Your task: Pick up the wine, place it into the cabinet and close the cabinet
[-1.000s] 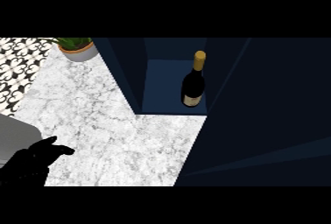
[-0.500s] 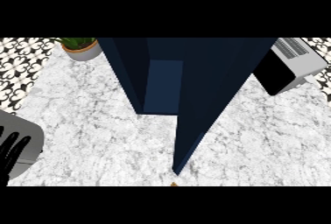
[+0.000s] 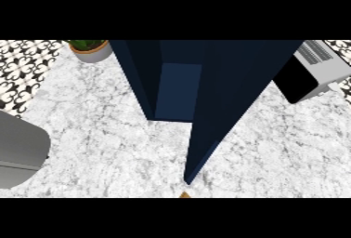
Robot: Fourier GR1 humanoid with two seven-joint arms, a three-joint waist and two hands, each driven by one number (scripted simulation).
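Note:
The navy cabinet [image 3: 147, 74] stands at the middle of the head view. Its door [image 3: 230, 102] hangs almost edge-on across the opening, leaving a narrow slot where the blue inner floor [image 3: 178, 90] shows. No wine bottle can be seen; the door hides the cabinet's inside. A grey appliance stands at the left edge, and my left hand is out of the picture. Nothing of my right arm or hand shows. A small tan tip [image 3: 185, 195] pokes in at the lower edge, below the door's corner; I cannot tell what it is.
White marble counter [image 3: 103, 153] lies all round the cabinet. A potted plant [image 3: 90, 49] stands at the back left, next to a patterned tile floor [image 3: 27, 69]. A grey appliance with a black front [image 3: 312, 74] sits at the back right.
The door has swung leftward over the opening, hiding the wine bottle that stood inside. My left hand has slipped out of view.

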